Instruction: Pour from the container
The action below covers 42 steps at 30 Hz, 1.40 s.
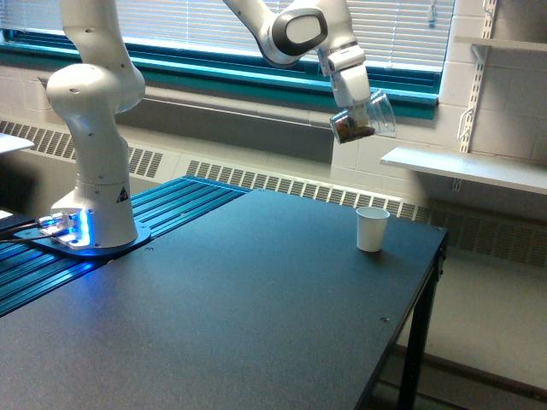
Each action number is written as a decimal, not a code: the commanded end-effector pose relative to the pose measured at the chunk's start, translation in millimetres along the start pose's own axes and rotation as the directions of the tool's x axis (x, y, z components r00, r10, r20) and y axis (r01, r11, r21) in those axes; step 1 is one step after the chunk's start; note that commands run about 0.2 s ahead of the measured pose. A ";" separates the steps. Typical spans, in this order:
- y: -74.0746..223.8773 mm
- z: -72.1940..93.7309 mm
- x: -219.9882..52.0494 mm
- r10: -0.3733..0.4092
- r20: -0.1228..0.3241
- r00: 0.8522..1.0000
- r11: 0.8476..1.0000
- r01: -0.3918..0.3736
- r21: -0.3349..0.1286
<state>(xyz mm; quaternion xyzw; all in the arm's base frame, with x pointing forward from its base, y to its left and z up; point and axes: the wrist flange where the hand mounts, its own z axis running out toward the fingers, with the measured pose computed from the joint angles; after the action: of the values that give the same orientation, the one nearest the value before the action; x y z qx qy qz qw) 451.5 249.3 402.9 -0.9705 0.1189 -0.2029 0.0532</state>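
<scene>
The container [365, 118] is a small clear cup with dark brown contents at its bottom. It hangs high in the air, tilted with its mouth toward the exterior view's right. My gripper [355, 109] is shut on it from the upper left. A white paper cup [371, 229] stands upright on the black table [222, 325], below the container and a little to the right, near the table's far right corner. A wide gap of air separates the two cups.
My arm's white base [94, 171] stands on blue slats at the exterior view's left. A window with blinds [214, 34] and a radiator run behind. A white shelf [461, 166] juts out at the right. The table's right edge drops off beside the paper cup.
</scene>
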 end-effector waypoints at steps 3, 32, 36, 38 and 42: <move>-3.6 12.2 -13.4 -0.006 0.031 1.000 1.000 0.006 0.005; -0.9 73.5 -51.7 -0.010 0.156 0.988 0.999 0.015 -0.033; -0.4 80.3 -52.9 -0.006 0.171 0.985 0.999 0.014 -0.041; -0.1 83.7 -53.9 -0.008 0.179 0.984 0.999 0.016 -0.046; 0.8 91.0 -56.4 -0.013 0.196 0.980 0.998 0.025 -0.058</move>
<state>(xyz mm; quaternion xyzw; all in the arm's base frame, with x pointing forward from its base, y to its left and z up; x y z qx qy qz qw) 436.2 263.8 300.3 -0.9877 0.1091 -0.1065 0.0340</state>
